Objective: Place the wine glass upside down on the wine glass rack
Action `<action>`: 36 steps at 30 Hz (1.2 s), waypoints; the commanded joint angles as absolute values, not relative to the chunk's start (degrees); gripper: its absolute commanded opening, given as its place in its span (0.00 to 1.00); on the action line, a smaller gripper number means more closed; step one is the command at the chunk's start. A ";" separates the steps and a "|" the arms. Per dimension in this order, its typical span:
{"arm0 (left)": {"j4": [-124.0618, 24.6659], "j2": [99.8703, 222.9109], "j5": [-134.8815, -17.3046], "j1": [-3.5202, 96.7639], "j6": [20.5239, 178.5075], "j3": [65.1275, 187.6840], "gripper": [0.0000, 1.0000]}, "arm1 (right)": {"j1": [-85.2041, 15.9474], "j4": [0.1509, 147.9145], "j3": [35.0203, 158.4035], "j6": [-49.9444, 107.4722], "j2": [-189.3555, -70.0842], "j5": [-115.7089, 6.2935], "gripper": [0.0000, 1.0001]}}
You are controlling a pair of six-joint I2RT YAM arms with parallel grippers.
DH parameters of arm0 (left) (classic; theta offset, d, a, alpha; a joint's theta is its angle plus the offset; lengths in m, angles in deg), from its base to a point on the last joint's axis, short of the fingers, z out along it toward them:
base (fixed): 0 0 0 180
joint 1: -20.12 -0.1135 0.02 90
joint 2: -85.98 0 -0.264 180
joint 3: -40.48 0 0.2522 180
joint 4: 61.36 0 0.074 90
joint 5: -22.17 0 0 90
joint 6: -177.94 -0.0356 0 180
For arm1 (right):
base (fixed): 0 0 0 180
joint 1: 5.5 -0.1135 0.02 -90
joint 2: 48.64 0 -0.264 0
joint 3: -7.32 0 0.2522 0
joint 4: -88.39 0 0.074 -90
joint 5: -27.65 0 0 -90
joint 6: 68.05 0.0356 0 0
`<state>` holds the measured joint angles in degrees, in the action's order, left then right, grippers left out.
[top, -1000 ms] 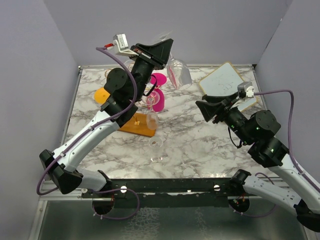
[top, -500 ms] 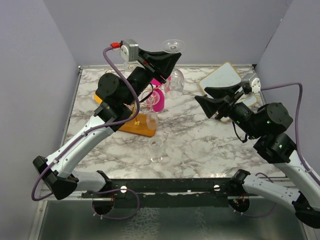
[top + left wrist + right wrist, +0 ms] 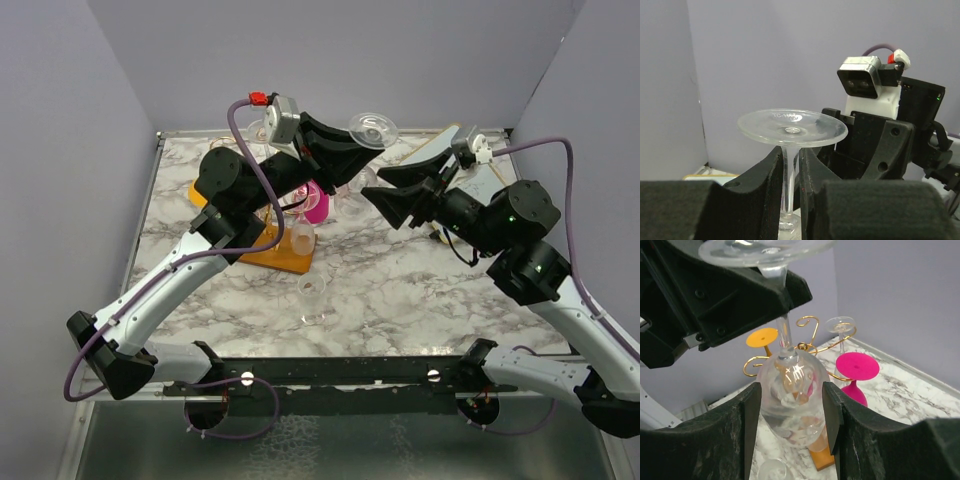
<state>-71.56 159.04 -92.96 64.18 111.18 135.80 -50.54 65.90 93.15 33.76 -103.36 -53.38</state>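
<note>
1. Left gripper (image 3: 791, 162): jaws nearly closed, pinched on the stem of the wine glass (image 3: 792, 127) just under its foot. The stem runs upright between the two black fingers.
2. The wine glass is held inverted, with its foot on top and its bowl hanging below the left gripper's fingers.
3. Right gripper (image 3: 791, 412): jaws about half open, with one finger on either side of the bowl. The fingers sit very close to the glass, but I cannot tell whether they touch it.
4. Position: the wine glass is in the air, off the marble table (image 3: 400, 290). In the top view it is just right of the wine glass rack (image 3: 275, 250) and above it, not on any of its arms.
5. Appearance: clear glass with a rounded bowl that catches bright highlights. It has a thin straight stem and a flat round foot.
6. The rack is curled gold wire on an orange-brown base. Hanging upside down on it are a pink glass (image 3: 856, 367), an orange-footed glass (image 3: 762, 336) and a clear glass (image 3: 840, 327).
7. A further clear glass (image 3: 313, 290) stands on the table in front of the rack base.
</note>
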 commanded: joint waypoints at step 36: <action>-76.07 154.87 -94.68 64.42 119.98 128.82 0.72 | -50.77 81.80 85.94 22.51 -102.44 -67.29 0.01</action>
<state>-73.59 157.34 -98.03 64.24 118.48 131.05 -50.89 77.55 87.12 27.01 -104.32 -58.43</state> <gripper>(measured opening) 0.671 0.073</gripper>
